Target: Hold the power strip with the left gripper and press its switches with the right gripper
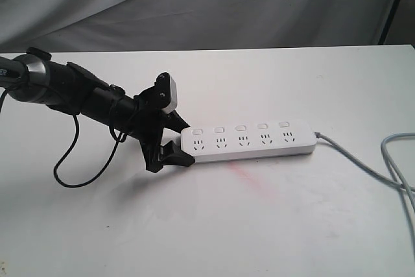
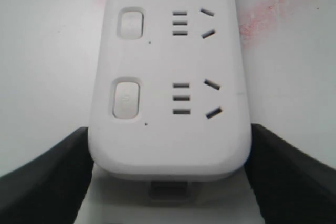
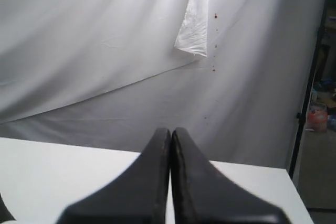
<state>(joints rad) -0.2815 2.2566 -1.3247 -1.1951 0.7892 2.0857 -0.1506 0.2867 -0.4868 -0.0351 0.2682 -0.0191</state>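
Left claw (image 1: 183, 142) grips left end of power strip (image 1: 253, 139), lying flat on white surface (image 1: 259, 225); grey cable (image 1: 363, 163) trails off right.

We look obliquely down on the table (image 1: 272, 225) from mid-range. Our left wrist camera sits close over the power strip (image 2: 168, 129), also in that view. Our right wrist camera faces the curtain (image 3: 94, 51).

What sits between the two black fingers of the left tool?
The rounded end of the power strip, with its last switch and socket. The fingers of the left tool touch both its sides, clearest in the left wrist view.
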